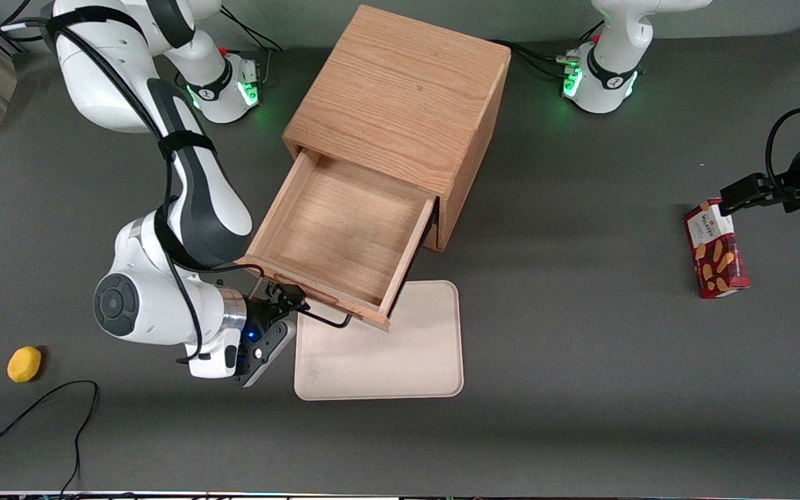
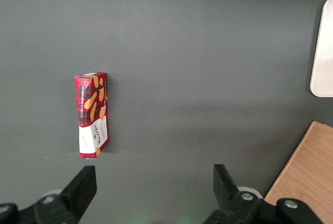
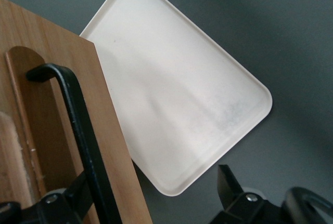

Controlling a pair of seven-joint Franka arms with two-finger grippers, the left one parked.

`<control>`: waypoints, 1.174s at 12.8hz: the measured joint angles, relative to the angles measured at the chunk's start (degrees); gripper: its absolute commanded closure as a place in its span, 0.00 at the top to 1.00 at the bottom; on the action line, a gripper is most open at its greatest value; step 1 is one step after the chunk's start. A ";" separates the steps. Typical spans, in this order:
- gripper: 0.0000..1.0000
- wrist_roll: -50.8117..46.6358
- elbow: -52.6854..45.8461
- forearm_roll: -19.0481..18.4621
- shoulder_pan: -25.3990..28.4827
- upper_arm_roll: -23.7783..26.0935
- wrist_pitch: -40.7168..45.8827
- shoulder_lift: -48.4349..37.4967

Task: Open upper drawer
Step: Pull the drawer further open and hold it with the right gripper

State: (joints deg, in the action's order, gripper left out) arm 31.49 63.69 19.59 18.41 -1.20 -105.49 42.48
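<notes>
The upper drawer is a light oak box that stands pulled far out of the oak cabinet, its inside bare. Its thin black wire handle runs along the drawer front, over the cream tray. My right gripper is at the handle's end toward the working arm. In the right wrist view the gripper is open, its fingers wide apart. The handle and the drawer front pass close by one finger. The bottom drawer is hidden under the upper one.
A cream tray lies on the dark table in front of the drawer, partly under it. A yellow ball-like object and a black cable lie toward the working arm's end. A red biscuit box lies toward the parked arm's end.
</notes>
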 measured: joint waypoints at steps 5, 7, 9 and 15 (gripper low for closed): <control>1.00 0.00 -0.29 0.00 -0.11 -0.01 -1.32 0.33; 1.00 0.02 -0.95 0.00 -0.60 -0.01 -1.36 0.75; 1.00 0.03 -1.19 0.00 -0.83 0.01 -1.26 0.95; 1.00 0.05 -1.51 0.01 -1.22 0.10 -0.95 1.13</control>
State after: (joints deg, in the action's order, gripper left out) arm 31.54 62.18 19.59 17.20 -1.11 -106.44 43.61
